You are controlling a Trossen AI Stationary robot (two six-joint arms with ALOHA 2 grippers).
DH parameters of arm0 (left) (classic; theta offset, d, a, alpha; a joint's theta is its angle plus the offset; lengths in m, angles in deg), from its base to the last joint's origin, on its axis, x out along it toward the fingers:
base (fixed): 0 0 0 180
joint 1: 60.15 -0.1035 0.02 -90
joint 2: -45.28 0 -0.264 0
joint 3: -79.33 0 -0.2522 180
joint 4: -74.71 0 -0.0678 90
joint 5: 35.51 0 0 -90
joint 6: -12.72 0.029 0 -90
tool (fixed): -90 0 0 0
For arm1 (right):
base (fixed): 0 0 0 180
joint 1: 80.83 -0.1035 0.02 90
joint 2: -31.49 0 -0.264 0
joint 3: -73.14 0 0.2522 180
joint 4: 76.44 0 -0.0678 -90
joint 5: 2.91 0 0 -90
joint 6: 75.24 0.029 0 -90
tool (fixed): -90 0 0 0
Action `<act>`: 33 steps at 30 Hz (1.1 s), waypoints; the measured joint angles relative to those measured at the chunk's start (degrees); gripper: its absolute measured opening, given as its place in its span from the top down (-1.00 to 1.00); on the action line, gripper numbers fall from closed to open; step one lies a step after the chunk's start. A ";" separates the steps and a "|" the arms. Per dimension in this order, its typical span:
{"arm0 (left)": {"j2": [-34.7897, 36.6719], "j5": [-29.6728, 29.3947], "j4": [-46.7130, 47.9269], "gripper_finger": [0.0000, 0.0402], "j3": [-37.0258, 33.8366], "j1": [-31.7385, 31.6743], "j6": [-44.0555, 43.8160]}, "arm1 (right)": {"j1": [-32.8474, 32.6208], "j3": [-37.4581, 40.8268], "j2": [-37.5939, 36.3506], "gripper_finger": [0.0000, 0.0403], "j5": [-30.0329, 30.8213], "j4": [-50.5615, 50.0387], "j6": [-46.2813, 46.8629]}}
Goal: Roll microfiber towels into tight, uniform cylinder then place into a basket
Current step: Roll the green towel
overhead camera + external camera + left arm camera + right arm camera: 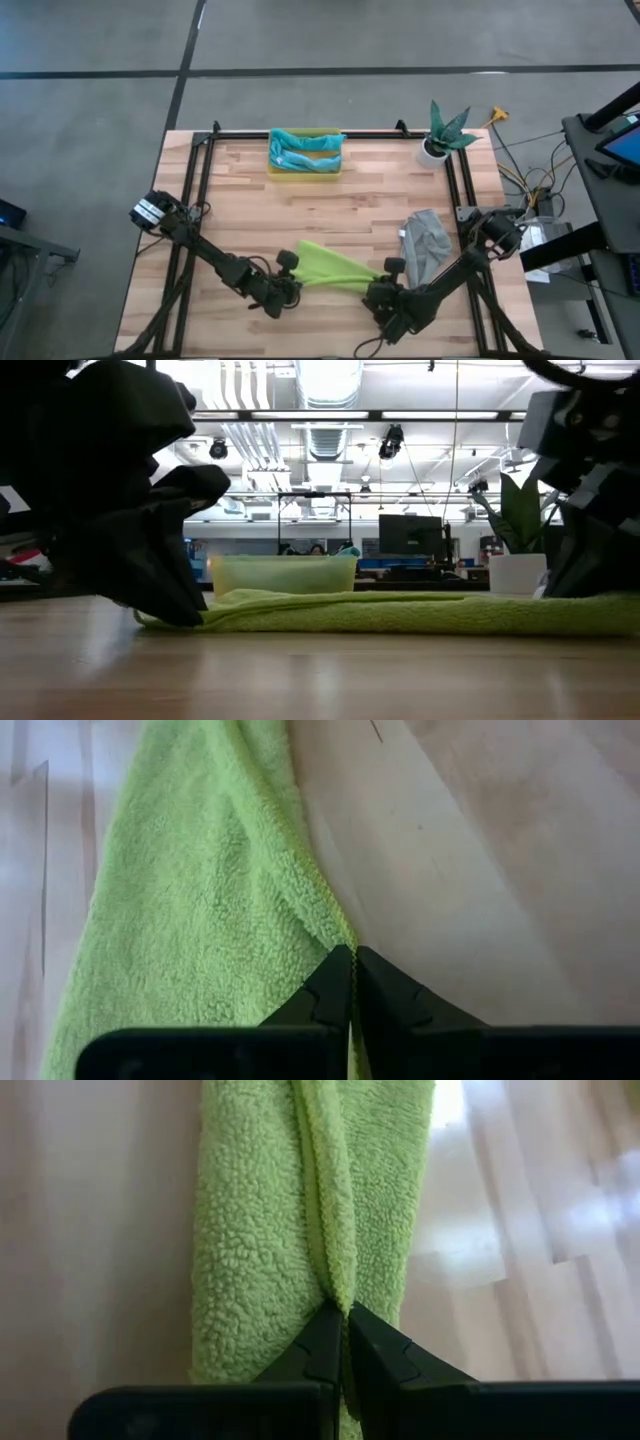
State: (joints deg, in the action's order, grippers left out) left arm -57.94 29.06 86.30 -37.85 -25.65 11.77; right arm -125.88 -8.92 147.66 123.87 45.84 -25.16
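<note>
A lime green towel, folded into a long narrow strip, lies on the wooden table near its front edge. My left gripper is shut on the strip's left end and my right gripper on its right end. In the low view the towel lies flat on the tabletop. A crumpled grey towel lies on the table to the right. The yellow basket stands at the far edge and holds a teal towel and a light blue one. My left gripper pinches the green towel's folded edge at the strip's left end between its two fingers. It comes slanting down from the table's near left. The towel spreads away from the fingers, slack on the wood. My right gripper pinches a raised fold running along the middle of the strip's right end. The fingers slant down from the near right and lie along the strip. The towel rests on the table beyond them.
A white plant pot with a green plant stands at the far right corner. A black frame runs along the table's far and side edges. Bare wood lies between the green towel and the basket.
</note>
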 joint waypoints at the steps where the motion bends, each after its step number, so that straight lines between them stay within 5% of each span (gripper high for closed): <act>1: 0.04 -0.01 0.02 0.99 0.09 -0.01 0.00 | -0.13 -0.66 0.03 0.96 -0.42 -0.48 -0.04; 11: 0.19 0.43 0.25 0.96 1.16 0.11 0.32 | -0.26 -0.35 -0.13 0.96 -2.50 1.17 0.72; 25: 0.30 0.31 4.57 -0.07 2.29 -0.08 0.03 | -0.35 0.29 0.00 0.96 -2.33 1.89 0.92; 33: -1.36 -2.62 1.96 -0.07 1.98 -0.90 -0.24 | -0.31 0.35 0.05 0.96 -2.58 2.18 0.90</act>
State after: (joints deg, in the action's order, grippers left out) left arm -59.29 26.44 88.26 -35.86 -26.55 11.53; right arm -126.19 -8.56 147.71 121.28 48.02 -24.26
